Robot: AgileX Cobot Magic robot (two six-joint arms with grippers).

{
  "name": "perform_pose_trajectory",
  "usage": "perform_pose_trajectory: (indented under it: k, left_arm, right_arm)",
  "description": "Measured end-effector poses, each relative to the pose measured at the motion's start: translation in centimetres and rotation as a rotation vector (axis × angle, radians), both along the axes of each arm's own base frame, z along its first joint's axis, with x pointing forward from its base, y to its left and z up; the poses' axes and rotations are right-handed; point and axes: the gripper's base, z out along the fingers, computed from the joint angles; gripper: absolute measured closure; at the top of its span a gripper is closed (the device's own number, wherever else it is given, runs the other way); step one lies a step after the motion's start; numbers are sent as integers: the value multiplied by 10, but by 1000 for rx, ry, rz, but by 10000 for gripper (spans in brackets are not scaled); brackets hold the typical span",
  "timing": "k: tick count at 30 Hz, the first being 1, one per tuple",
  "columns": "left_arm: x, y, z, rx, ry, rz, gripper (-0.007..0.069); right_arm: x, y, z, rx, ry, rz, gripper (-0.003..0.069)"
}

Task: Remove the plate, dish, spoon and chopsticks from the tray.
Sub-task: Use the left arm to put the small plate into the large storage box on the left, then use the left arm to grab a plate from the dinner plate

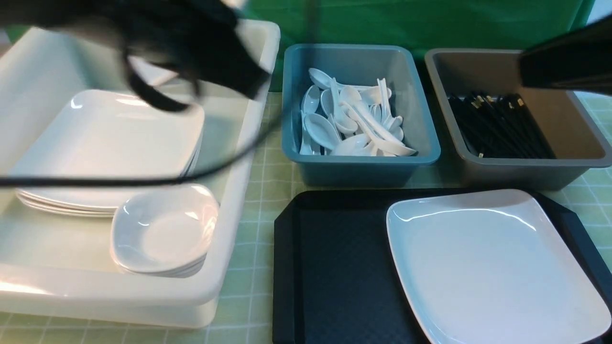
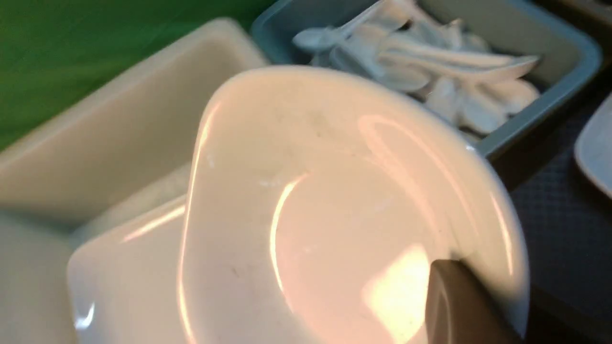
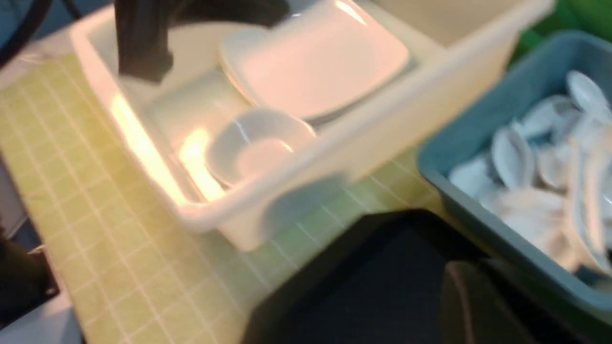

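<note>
The large white plate [image 1: 487, 263] lies on the right part of the black tray [image 1: 334, 277]; the tray's left floor is bare. My left gripper [image 2: 459, 291] is shut on a small deep white dish [image 2: 325, 191], one finger [image 2: 454, 310] over its rim. In the front view the left arm [image 1: 191, 43] is a dark blur above the white bin, with a white edge of the dish [image 1: 153, 71] under it. My right arm [image 1: 564, 62] reaches in over the grey-brown bin; one blurred finger [image 3: 473, 306] shows above the tray [image 3: 382, 277]. No spoon or chopsticks show on the tray.
A white bin [image 1: 239, 157] on the left holds a stack of plates [image 1: 110, 143] and a stack of small dishes [image 1: 162, 229]. A teal bin [image 1: 420, 134] holds several spoons. A grey-brown bin [image 1: 583, 143] holds several black chopsticks. A black cable [image 1: 95, 181] hangs across the white bin.
</note>
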Motion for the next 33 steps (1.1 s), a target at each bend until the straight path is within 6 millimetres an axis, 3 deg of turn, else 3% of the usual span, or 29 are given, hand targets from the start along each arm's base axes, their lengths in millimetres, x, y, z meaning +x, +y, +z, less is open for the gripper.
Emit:
perform_pose_trajectory:
  k: [3,4,8,13,17,21,22,25,26,28,31,33]
  left_arm:
    - [11,27,-33,3,151,93,622]
    - [12,27,-36,2,159,94,622]
    - [25,33,-94,6,301,78,622]
    - [28,29,-130,-19,348,36,604]
    - [30,27,-142,1,375,24,502]
    - [30,26,-140,-19,379,32,366]
    - [30,24,-132,-65,386,46,300]
    - [27,18,-104,-202,373,38,209]
    - [26,17,-99,-216,363,35,205]
    - [22,11,-71,-352,328,15,188]
    - [19,6,-51,-472,305,-1,200]
    - [20,-3,-41,-596,314,-28,286]
  right_arm:
    - [6,37,-11,-32,34,140,652]
    - [6,41,-13,-37,41,152,652]
    - [8,71,-33,-114,99,209,652]
    - [13,76,-41,-164,116,183,652]
    - [13,75,-40,-162,113,175,650]
    - [10,73,-37,-167,104,177,648]
    - [8,71,-37,-183,100,180,647]
    - [7,66,-38,-245,89,163,643]
    - [7,65,-38,-248,90,157,643]
    - [9,59,-40,-309,80,106,640]
    - [13,50,-41,-375,75,21,634]
    - [16,37,-41,-464,62,-82,627]
